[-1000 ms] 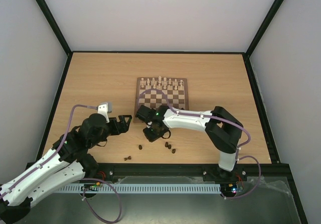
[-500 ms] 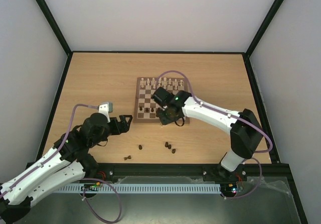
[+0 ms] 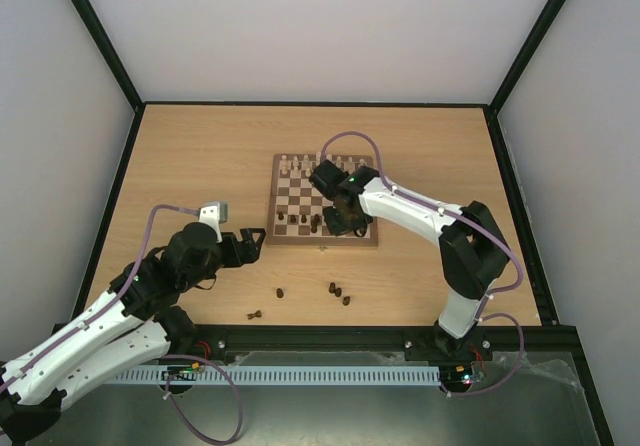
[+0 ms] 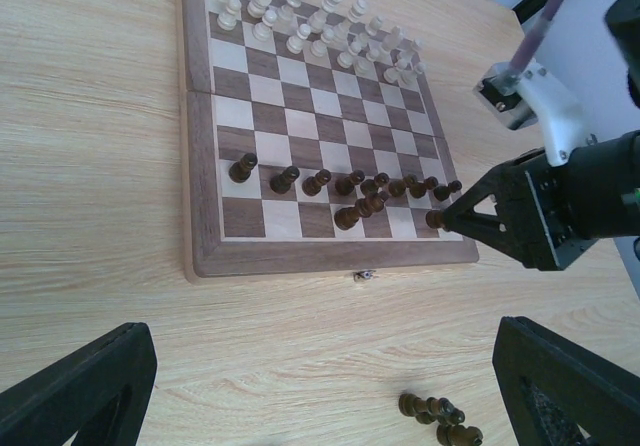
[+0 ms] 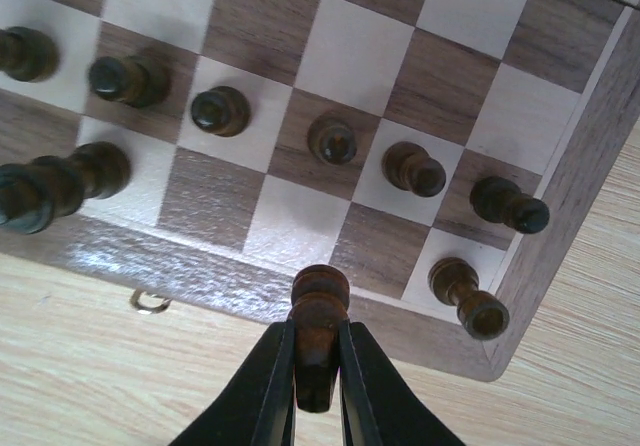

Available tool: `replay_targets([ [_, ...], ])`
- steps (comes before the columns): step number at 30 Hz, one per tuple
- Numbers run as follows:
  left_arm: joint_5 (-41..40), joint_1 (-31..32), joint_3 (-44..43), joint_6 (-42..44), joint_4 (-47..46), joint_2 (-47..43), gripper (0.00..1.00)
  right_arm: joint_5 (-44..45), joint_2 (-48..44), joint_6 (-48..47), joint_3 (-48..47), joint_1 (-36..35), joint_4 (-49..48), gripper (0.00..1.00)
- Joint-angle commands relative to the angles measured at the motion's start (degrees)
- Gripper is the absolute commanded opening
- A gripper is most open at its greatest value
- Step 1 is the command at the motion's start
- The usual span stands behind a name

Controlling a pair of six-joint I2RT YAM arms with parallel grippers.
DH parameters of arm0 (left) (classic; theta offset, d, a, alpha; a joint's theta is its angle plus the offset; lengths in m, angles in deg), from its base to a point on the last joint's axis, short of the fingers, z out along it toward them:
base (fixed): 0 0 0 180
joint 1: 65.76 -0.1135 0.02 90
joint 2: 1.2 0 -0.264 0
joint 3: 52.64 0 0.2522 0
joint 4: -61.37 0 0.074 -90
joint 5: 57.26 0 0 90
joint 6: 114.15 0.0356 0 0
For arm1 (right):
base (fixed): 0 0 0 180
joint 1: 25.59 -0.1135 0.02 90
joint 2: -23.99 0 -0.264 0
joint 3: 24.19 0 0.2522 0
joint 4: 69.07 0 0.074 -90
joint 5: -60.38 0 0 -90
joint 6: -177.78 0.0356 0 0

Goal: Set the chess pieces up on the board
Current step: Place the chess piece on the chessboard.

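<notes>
The board (image 3: 283,239) lies mid-table, with pale chess pieces (image 3: 322,163) along its far rows and dark pawns (image 4: 330,181) in a row near its front. My right gripper (image 5: 318,338) is shut on a dark chess piece (image 5: 320,301), held just above the board's near border (image 5: 180,261), close to the right corner. A dark rook (image 5: 465,296) stands on the corner square beside it. In the top view that gripper (image 3: 345,224) hangs over the board's near right part. My left gripper (image 4: 320,386) is open and empty above bare table, left of the board.
Loose dark pieces lie on the table in front of the board: a small cluster (image 3: 338,292), one alone (image 3: 280,292) and another (image 3: 254,315) nearer the left arm. The cluster (image 4: 435,411) shows low in the left wrist view. A small metal clasp (image 4: 364,276) sits at the board's front edge.
My right arm has swung from the table near the loose pieces up and right to the board's near right edge, carrying the dark piece. The left arm has hardly moved.
</notes>
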Motion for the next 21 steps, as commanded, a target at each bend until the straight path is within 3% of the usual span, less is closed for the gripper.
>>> replay_targets([
  [1,-0.39,-0.31,-1.13,0.82,-0.51,0.11,0.95,1.06,2.2,-1.13,-0.51,1.49,2.74,0.14],
  [21,-0.4,-0.38,-0.97,0.96,-0.78,0.91,0.96,0.3,3.37,-1.53,2.59,3.75,0.33,0.16],
])
